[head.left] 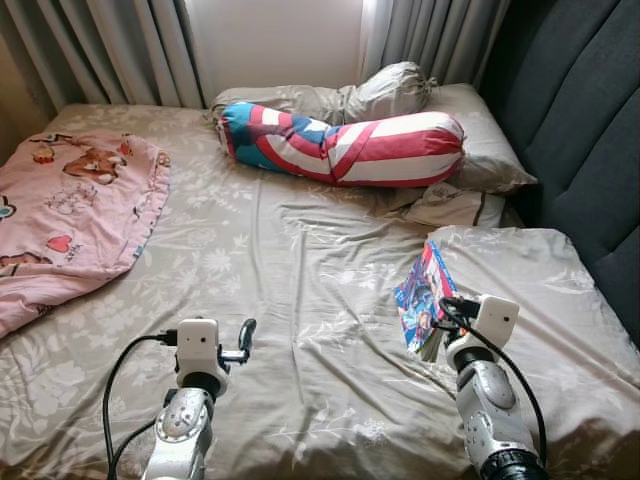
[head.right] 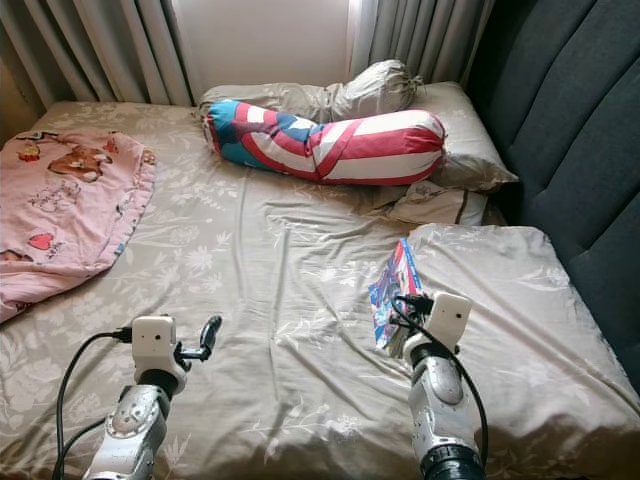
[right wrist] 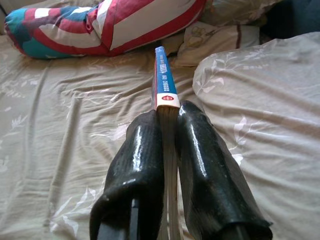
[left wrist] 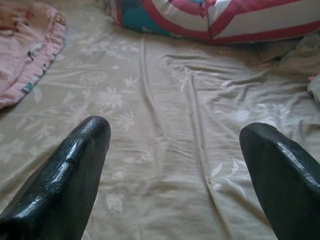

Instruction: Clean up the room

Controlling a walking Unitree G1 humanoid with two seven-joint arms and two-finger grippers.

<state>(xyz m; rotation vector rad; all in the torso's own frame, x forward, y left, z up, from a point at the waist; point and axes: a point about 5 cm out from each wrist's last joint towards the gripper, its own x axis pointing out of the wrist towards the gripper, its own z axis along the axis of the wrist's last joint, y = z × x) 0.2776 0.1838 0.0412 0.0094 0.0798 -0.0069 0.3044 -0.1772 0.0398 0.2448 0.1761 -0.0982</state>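
A colourful book [head.left: 424,297] with a blue spine [right wrist: 162,80] is held on edge just over the beige bedsheet [head.left: 290,270], near a flat beige pillow [head.left: 520,280] on the right. My right gripper [right wrist: 169,116] is shut on the book's lower end, its black fingers [right wrist: 142,165] pressing both covers. Low on the left, my left gripper [head.left: 243,340] hovers over the sheet. Its fingers [left wrist: 75,165] stand wide apart with only bedsheet between them.
A red, white and blue bolster [head.left: 345,143] lies along the far side of the bed in front of beige pillows [head.left: 390,92]. A pink cartoon blanket [head.left: 70,210] covers the left side. A dark padded headboard [head.left: 585,130] lines the right; grey curtains [head.left: 110,45] hang behind.
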